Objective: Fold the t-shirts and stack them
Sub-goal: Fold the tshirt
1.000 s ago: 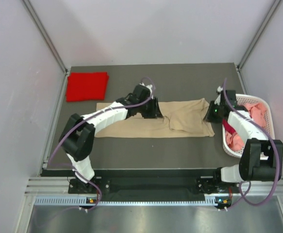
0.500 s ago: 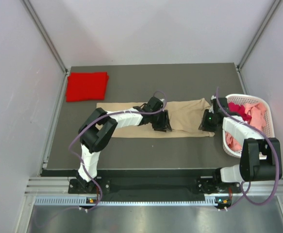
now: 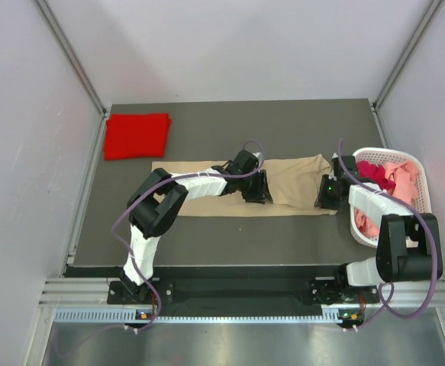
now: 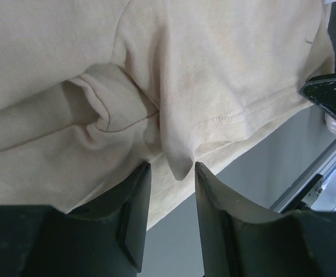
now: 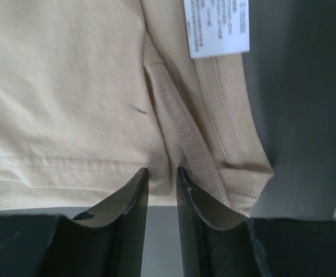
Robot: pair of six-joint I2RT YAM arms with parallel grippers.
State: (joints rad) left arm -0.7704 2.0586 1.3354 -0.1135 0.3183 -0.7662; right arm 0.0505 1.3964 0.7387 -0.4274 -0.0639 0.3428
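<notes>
A tan t-shirt [image 3: 291, 183] lies spread as a long strip across the middle of the table. My left gripper [image 3: 259, 191] is low over its near edge, right of centre. In the left wrist view the jaws [image 4: 170, 167] stand apart, with a small fold of the tan cloth [image 4: 214, 69] hanging between the tips. My right gripper [image 3: 325, 197] is at the shirt's near right corner. Its jaws [image 5: 162, 170] stand a narrow gap apart over the hem [image 5: 70, 86], near a white label [image 5: 216, 26]. A folded bright red t-shirt [image 3: 137, 135] lies at the far left.
A white slotted basket [image 3: 405, 155] stands at the table's right edge, beside the right arm. It holds pink cloth [image 3: 401, 177] and red cloth [image 3: 371, 169]. Grey walls close in the table on three sides.
My left gripper moved right and toward the shirt's near edge. My right gripper shifted slightly nearer. The raised fold on the shirt's right part is still there.
</notes>
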